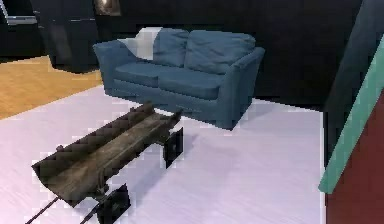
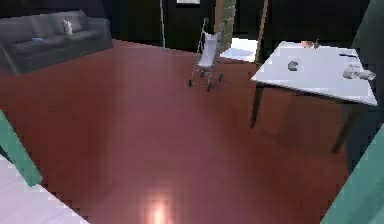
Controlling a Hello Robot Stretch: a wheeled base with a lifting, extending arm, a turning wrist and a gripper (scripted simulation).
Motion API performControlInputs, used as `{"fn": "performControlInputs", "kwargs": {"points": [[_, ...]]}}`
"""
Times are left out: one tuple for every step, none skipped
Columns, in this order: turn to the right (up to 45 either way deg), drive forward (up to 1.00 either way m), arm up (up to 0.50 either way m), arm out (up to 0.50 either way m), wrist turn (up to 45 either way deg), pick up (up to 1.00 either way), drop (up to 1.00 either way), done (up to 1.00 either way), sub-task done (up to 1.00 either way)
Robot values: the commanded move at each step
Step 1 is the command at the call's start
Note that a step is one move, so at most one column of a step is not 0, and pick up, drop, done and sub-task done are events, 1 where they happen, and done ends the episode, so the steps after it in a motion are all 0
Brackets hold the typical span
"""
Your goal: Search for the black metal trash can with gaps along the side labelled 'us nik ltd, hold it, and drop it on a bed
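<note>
A dark box-like object (image 1: 70, 42) stands against the far wall at the forward view's upper left; its shape is too indistinct to name. I make out nothing with the look of a black metal trash can with side gaps, nor a bed.
A blue two-seat sofa (image 1: 180, 70) with a white throw over its back stands ahead; a dark wooden trough-shaped table (image 1: 105, 155) lies before it on a pale floor (image 1: 240, 170). In the arm side view, a grey sofa (image 2: 50, 38), a stroller (image 2: 207, 60) and a white table (image 2: 315, 72) stand on red-brown floor (image 2: 150, 140).
</note>
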Motion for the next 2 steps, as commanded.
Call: {"fn": "performControlInputs", "kwargs": {"points": [[-15.0,0.00,0.00,0.00,0.0,0.00,0.00,0.00,0.00],[0.0,0.15,0.00,0.00,0.0,0.00,0.00,0.00,0.00]]}}
